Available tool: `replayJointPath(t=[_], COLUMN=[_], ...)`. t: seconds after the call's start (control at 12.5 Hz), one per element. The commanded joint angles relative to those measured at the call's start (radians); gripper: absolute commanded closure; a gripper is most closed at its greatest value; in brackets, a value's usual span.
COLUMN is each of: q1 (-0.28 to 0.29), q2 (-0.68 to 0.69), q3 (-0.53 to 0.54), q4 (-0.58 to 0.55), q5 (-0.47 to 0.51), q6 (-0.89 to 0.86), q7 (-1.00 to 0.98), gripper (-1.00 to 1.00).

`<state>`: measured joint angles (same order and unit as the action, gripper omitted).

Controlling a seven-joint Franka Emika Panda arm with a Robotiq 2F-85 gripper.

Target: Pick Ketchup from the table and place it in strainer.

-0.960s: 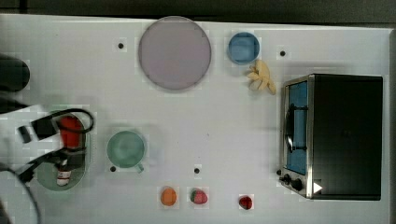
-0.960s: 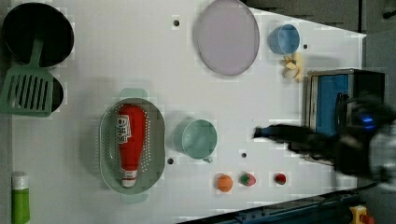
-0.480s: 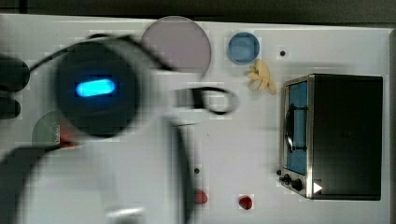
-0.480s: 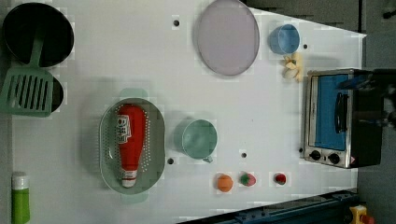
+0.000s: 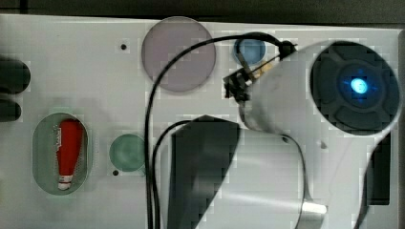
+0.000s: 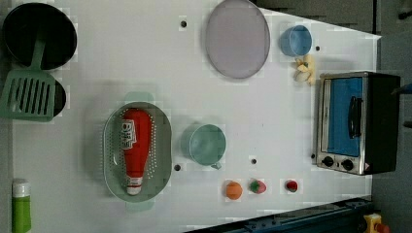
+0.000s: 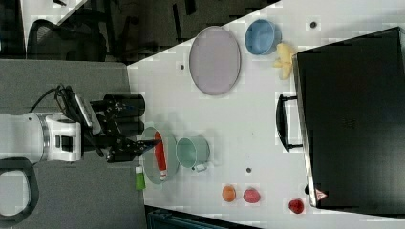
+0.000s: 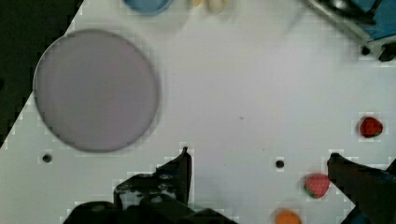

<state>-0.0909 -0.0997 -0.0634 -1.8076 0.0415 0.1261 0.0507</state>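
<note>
The red Ketchup (image 6: 135, 145) lies lengthwise inside the mint-green strainer (image 6: 160, 145), white cap toward the left view's bottom. The top view shows the same Ketchup (image 5: 69, 150) in the strainer (image 5: 40, 157). In the wrist view my gripper (image 8: 258, 154) is open, its dark fingers (image 8: 182, 168) wide apart over white table with two small fruits showing between them. In the right view the gripper (image 7: 143, 144) is high above the table, well away from the strainer it overlaps in the picture. My arm's body (image 5: 286, 143) covers the top view's right half.
In the left view a lilac plate (image 6: 237, 39) and blue bowl (image 6: 295, 41) sit at the top, a green cup (image 6: 206, 144) beside the strainer, and a toaster oven (image 6: 357, 124) at the right. Small fruits (image 6: 233, 190) line the bottom. A pan (image 6: 39, 34), spatula (image 6: 29, 94) and green bottle (image 6: 20, 206) stand at the left.
In the top view my arm has swung from over the strainer across to the right side. The Ketchup has stayed lying in the strainer.
</note>
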Motion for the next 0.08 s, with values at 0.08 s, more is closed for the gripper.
replayJointPath(t=[0.08], q1=[0.051], q2=[-0.012], q3=[0.056], q4=[0.006], q5=[-0.039], q6=[-0.016], q7=[-0.047], gripper=[-1.00])
